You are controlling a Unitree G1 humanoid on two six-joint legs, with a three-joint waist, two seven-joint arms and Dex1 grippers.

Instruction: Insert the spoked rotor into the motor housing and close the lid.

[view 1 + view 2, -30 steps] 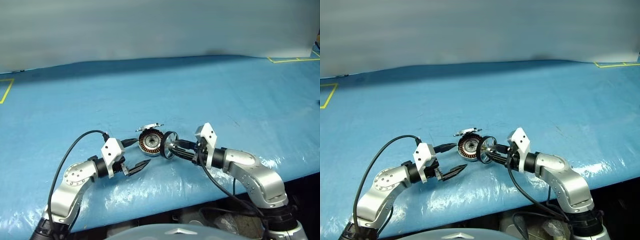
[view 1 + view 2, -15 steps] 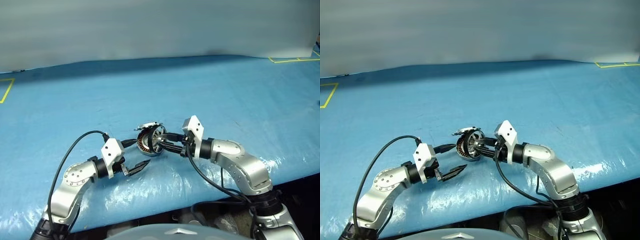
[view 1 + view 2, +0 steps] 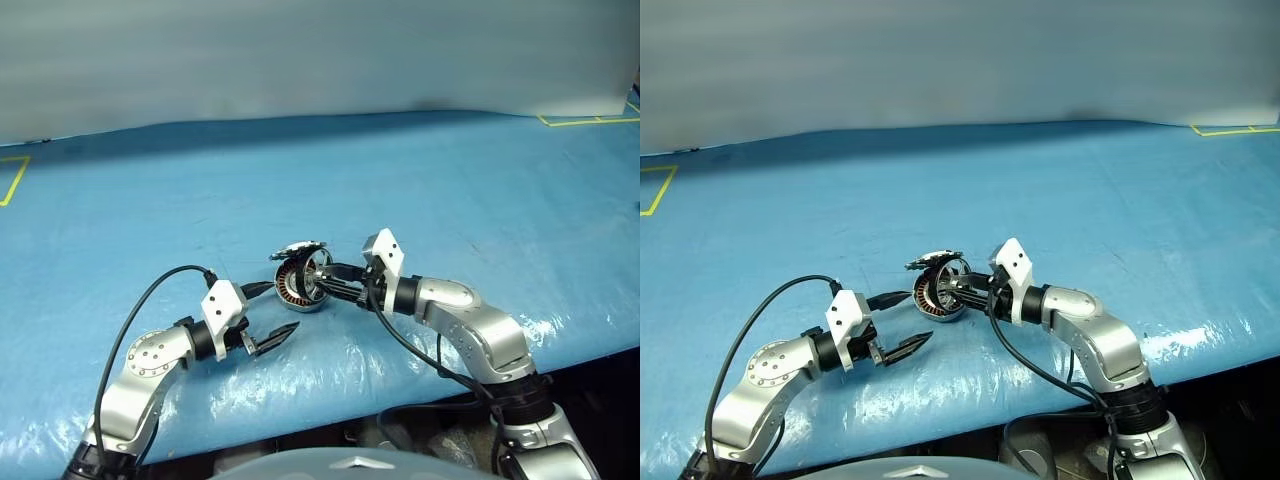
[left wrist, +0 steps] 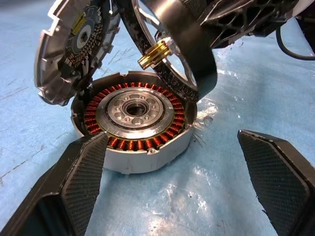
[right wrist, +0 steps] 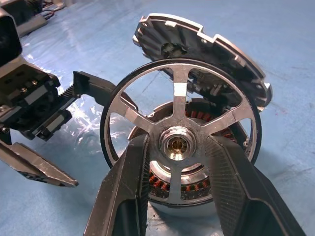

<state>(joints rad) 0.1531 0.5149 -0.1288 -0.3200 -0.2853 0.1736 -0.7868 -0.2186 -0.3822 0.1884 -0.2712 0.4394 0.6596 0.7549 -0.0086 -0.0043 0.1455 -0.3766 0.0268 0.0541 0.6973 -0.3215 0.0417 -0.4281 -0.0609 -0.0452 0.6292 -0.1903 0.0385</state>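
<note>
The motor housing (image 4: 133,110), a disc with copper windings, lies flat on the blue table. Its scalloped silver lid (image 4: 69,54) stands hinged open at the far side. My right gripper (image 5: 178,145) is shut on the spoked rotor (image 5: 179,88), one finger on each side of the hub. The rotor (image 3: 318,274) stands nearly on edge, tilted over the right side of the housing (image 3: 292,288). Whether it touches the housing I cannot tell. My left gripper (image 3: 283,305) is open just left of the housing, with nothing between its fingers (image 4: 81,182).
A blue sheet covers the table (image 3: 450,180), wrinkled and shiny near the front edge (image 3: 330,400). Yellow tape marks (image 3: 12,180) lie at the far left and at the far right corner (image 3: 585,120). A black cable (image 3: 150,290) loops from my left wrist.
My right gripper has carried the spoked rotor leftward, from beside the housing to over its right side. The left gripper has stayed put and open.
</note>
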